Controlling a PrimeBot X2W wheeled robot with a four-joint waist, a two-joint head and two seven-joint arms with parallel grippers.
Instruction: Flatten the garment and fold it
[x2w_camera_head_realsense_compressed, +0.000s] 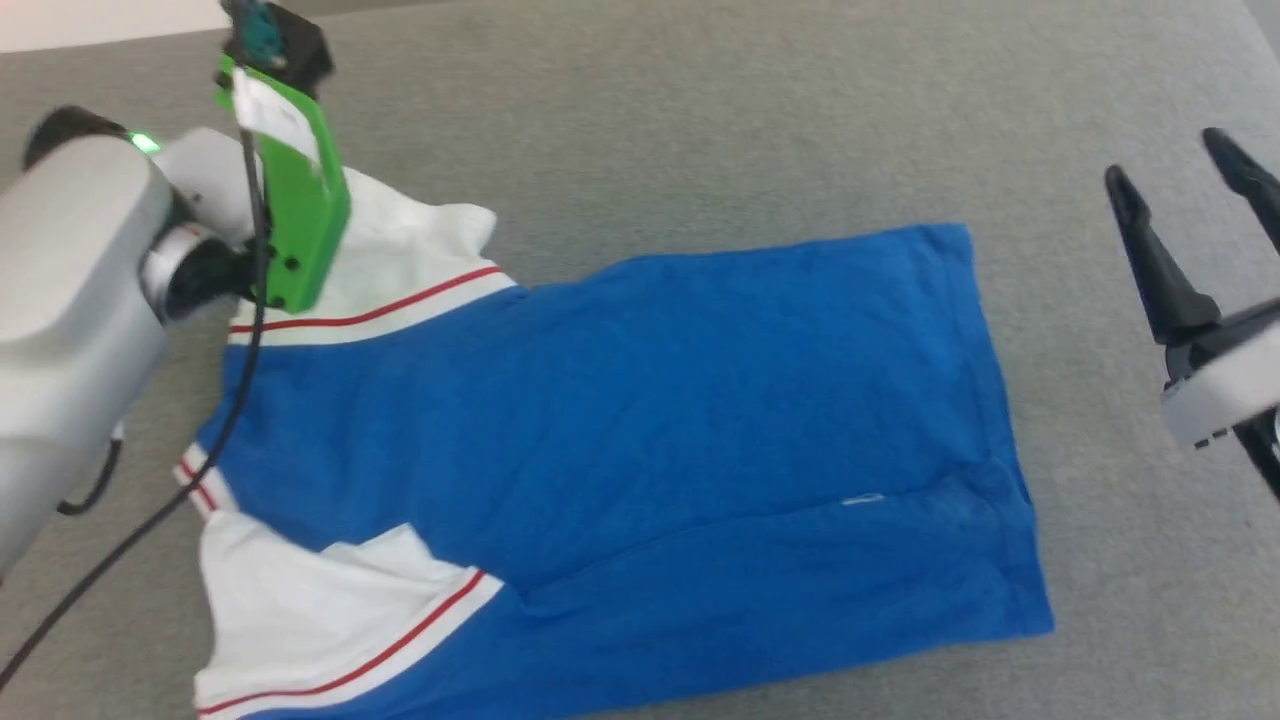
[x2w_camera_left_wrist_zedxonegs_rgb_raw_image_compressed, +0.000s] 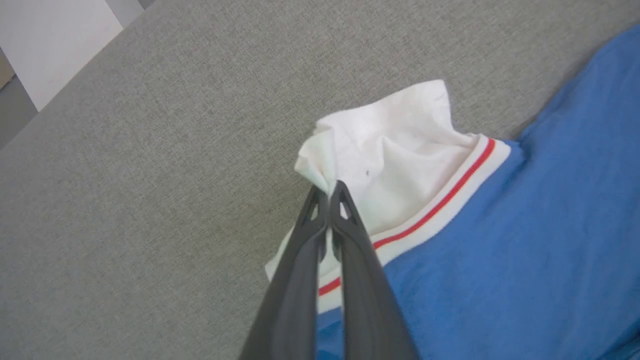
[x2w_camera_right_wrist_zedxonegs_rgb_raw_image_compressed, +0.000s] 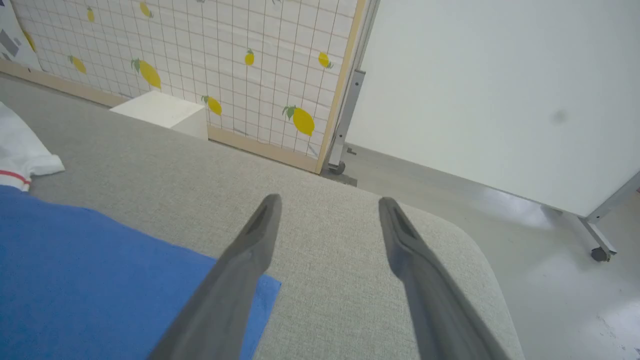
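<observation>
The garment lies spread on the grey tabletop — soft, light jersey, likely to crease; left gripper fingers pinch its white sleeve; right gripper fingers stand apart, empty — hems should grip best

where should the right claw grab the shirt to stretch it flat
Probably the hem corner of the garment, nearest the open right claw. Come from the right, low: the edge lies flat, and the left claw pinches the far sleeve.
</observation>
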